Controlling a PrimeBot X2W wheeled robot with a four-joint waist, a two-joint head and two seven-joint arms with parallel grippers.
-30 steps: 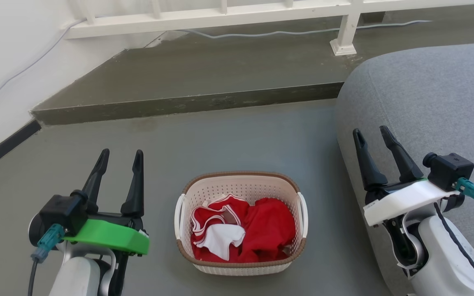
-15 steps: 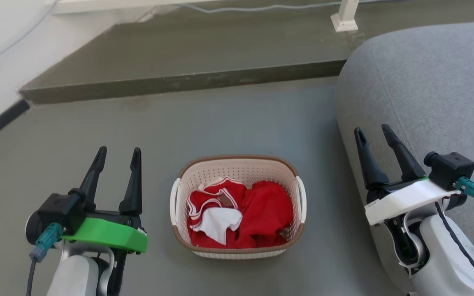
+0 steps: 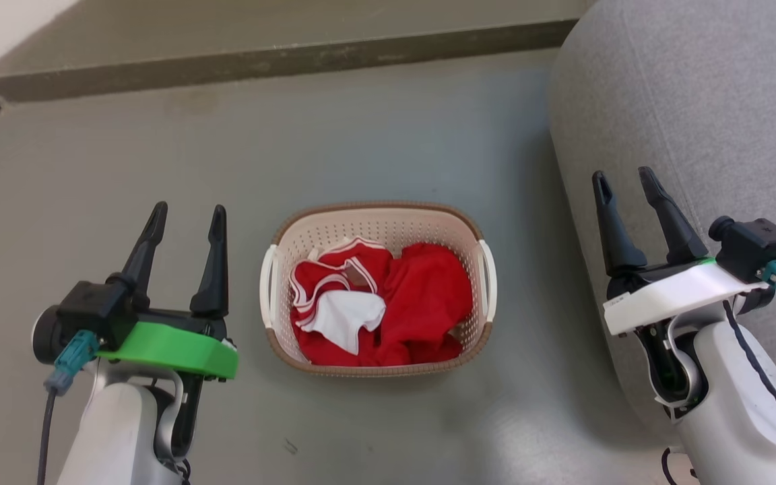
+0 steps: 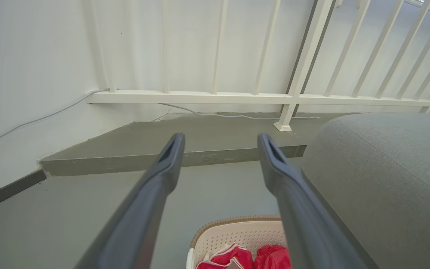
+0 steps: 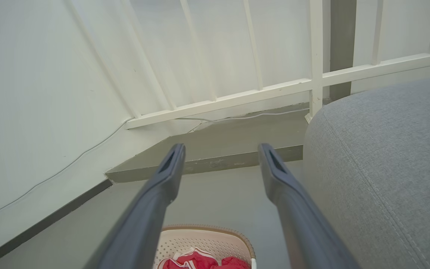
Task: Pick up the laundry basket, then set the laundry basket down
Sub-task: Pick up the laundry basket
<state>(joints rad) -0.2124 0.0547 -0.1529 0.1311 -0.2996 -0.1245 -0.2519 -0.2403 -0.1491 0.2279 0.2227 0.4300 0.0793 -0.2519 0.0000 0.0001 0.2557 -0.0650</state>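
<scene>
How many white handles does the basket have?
2. One white plastic handle is on the left side of the cream perforated plastic laundry basket; the other handle is on its right side.

My head camera has tipped down toward the floor.

Over the last second the whole head view has shifted. The concrete step (image 3: 280,60) has climbed from mid-frame to near the top edge. The laundry basket (image 3: 374,225) has risen toward the centre, and I now look more squarely down into it. The left gripper (image 3: 188,209) and right gripper (image 3: 624,174) rose less in frame, so the left one's fingertips now line up with the basket's far rim instead of reaching past it. I cannot tell whether the arms themselves moved.
</scene>
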